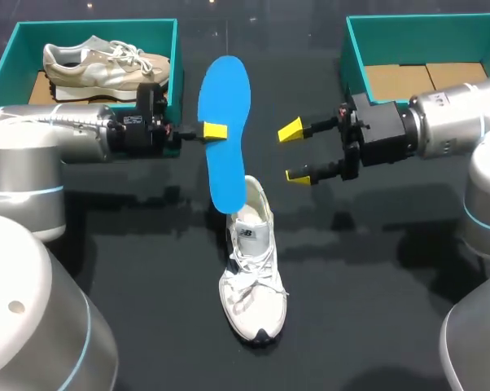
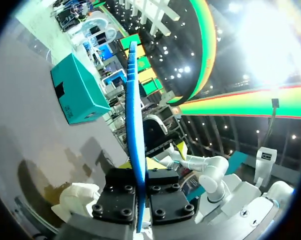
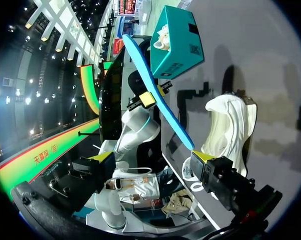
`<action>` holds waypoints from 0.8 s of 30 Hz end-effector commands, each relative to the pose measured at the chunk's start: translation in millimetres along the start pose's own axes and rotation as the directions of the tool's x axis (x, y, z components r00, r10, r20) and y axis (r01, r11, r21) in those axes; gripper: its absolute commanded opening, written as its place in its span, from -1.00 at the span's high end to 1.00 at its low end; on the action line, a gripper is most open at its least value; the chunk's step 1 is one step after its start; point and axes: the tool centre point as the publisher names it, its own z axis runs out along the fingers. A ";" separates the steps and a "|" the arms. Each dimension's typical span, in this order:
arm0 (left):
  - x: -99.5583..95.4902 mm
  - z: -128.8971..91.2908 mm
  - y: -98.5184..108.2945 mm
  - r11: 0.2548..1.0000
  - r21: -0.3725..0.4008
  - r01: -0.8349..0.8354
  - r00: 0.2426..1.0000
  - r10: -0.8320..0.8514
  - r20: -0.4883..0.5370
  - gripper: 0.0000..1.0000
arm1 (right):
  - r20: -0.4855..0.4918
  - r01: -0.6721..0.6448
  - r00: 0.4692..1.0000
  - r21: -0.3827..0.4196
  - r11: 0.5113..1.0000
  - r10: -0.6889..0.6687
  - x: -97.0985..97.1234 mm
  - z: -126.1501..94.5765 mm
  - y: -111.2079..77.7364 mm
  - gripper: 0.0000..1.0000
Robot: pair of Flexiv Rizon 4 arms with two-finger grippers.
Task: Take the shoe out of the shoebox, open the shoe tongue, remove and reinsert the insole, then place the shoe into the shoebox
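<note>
My left gripper (image 1: 213, 130) is shut on the edge of a blue insole (image 1: 225, 122), which hangs in the air with its lower end over the heel of a white shoe (image 1: 253, 281). The shoe lies on the dark table, toe toward the front edge. In the left wrist view the insole (image 2: 133, 115) stands edge-on between the fingers of that gripper (image 2: 139, 170), with the shoe (image 2: 75, 197) beside them. My right gripper (image 1: 299, 153) is open a short way right of the insole, holding nothing. In the right wrist view the insole (image 3: 155, 95) and shoe (image 3: 230, 125) lie ahead of this gripper (image 3: 153, 156).
A teal shoebox (image 1: 176, 57) at the back left holds a beige shoe (image 1: 102, 65). A second teal shoebox (image 1: 355, 53) at the back right shows only its cardboard floor. Dark table surface lies around the white shoe.
</note>
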 end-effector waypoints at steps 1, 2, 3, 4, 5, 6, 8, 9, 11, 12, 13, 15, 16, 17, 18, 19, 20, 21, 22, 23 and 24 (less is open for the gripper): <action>-3.9 -0.1 1.4 0.982 0.014 -0.190 0.980 0.190 -0.050 1.00 | 0.001 -0.001 1.000 0.002 1.000 0.001 -0.2 3.0 2.5 -1.00; -3.9 -0.1 1.4 0.982 0.014 -0.190 0.980 0.190 -0.050 1.00 | 0.001 -0.001 1.000 0.002 1.000 0.001 -0.2 3.0 2.5 -1.00; -3.9 -0.1 1.4 0.982 0.014 -0.190 0.980 0.190 -0.050 1.00 | 0.001 -0.001 1.000 0.002 1.000 0.001 -0.2 3.0 2.5 -1.00; -3.9 -0.1 1.4 0.982 0.014 -0.190 0.980 0.190 -0.050 1.00 | 0.001 -0.001 1.000 0.002 1.000 0.001 -0.2 3.0 2.5 -1.00; -3.9 -0.1 1.4 0.982 0.014 -0.190 0.980 0.190 -0.050 1.00 | 0.001 -0.001 1.000 0.002 1.000 0.001 -0.2 3.0 2.5 -1.00; -3.9 -0.1 1.4 0.982 0.014 -0.190 0.980 0.190 -0.050 1.00 | 0.001 -0.001 1.000 0.002 1.000 0.001 -0.2 3.0 2.5 -1.00; -2.0 -0.6 -7.5 0.958 0.008 -0.287 0.957 0.287 -0.031 1.00 | 0.001 -0.001 1.000 0.002 1.000 0.001 -0.2 3.0 2.5 -1.00; 2.2 1.6 -6.3 0.943 0.002 -0.332 0.943 0.332 -0.026 1.00 | 0.001 -0.001 1.000 0.002 1.000 0.001 -0.2 3.0 2.5 -1.00; 10.1 7.3 5.1 0.926 -0.009 -0.378 0.926 0.378 -0.014 1.00 | 0.001 -0.001 1.000 0.002 1.000 0.001 -0.2 3.0 2.5 -1.00; 14.9 11.9 14.3 0.907 -0.015 -0.421 0.907 0.421 0.007 1.00 | 0.001 -0.001 1.000 0.002 1.000 0.001 -0.2 3.0 2.5 -1.00; 19.4 15.5 22.2 0.898 -0.022 -0.439 0.899 0.439 0.010 1.00 | 0.001 -0.001 1.000 0.002 1.000 0.001 -0.2 3.0 2.5 -1.00; 24.8 19.2 30.5 0.873 -0.031 -0.487 0.873 0.488 0.025 1.00 | 0.001 -0.001 1.000 0.002 1.000 0.001 -0.2 3.0 2.5 -1.00; 25.0 19.0 30.0 0.863 -0.034 -0.503 0.863 0.504 0.028 1.00 | 0.001 -0.001 1.000 0.002 1.000 0.001 -0.2 3.0 2.5 -1.00; 28.0 20.2 30.5 0.845 -0.043 -0.533 0.845 0.534 0.032 1.00 | 0.001 -0.001 1.000 0.002 1.000 0.001 -0.2 3.0 2.5 -1.00; 30.1 20.9 31.1 0.827 -0.044 -0.560 0.826 0.562 0.041 1.00 | 0.001 -0.001 1.000 0.002 1.000 0.001 -0.2 3.0 2.5 -1.00; 39.9 21.6 33.5 0.729 -0.034 -0.684 0.726 0.684 0.075 1.00 | 0.001 -0.001 1.000 0.002 1.000 0.001 -0.2 3.0 2.5 -1.00; 47.9 20.6 36.6 0.655 -0.026 -0.755 0.649 0.752 0.120 1.00 | 0.001 -0.001 1.000 0.002 1.000 0.001 -0.2 3.0 2.5 -1.00; 47.9 20.6 36.6 0.655 -0.026 -0.755 0.649 0.752 0.120 1.00 | 0.001 -0.001 1.000 0.002 1.000 0.001 -0.2 3.0 2.5 -1.00; 47.9 20.6 36.6 0.655 -0.026 -0.755 0.649 0.752 0.120 1.00 | 0.001 -0.001 1.000 0.002 1.000 0.001 -0.2 3.0 2.5 -1.00; 47.9 20.6 36.6 0.655 -0.026 -0.755 0.649 0.752 0.120 1.00 | 0.001 -0.001 1.000 0.002 1.000 0.001 -0.2 3.0 2.5 -1.00; 47.9 20.6 36.6 0.655 -0.026 -0.755 0.649 0.752 0.120 1.00 | 0.001 -0.001 1.000 0.002 1.000 0.001 -0.2 3.0 2.5 -1.00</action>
